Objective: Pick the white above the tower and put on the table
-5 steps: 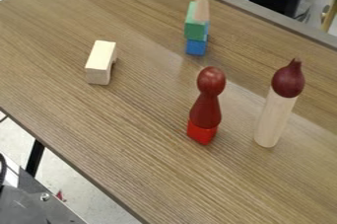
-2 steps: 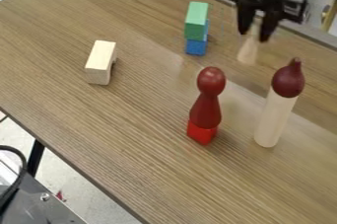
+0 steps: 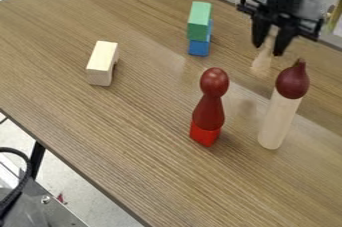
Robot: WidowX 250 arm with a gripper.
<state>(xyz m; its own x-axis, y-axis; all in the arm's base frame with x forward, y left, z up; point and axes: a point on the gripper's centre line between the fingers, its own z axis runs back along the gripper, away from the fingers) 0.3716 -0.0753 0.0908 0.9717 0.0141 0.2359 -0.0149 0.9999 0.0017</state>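
At the upper right the black gripper is shut on the top of a white, pale wooden piece that widens toward its base. The piece hangs upright, low over the table or touching it; I cannot tell which. To the left of the gripper stands the tower, a green block on top of a blue block, apart from the white piece.
A dark red peg figure sits on a red block near the centre. A pale cylinder with a maroon top stands just in front of the gripper. A cream block lies at the left.
From above the tower, the gripper has moved right and toward the camera, carrying the white piece with it. The tower's green and blue blocks have stayed in place.
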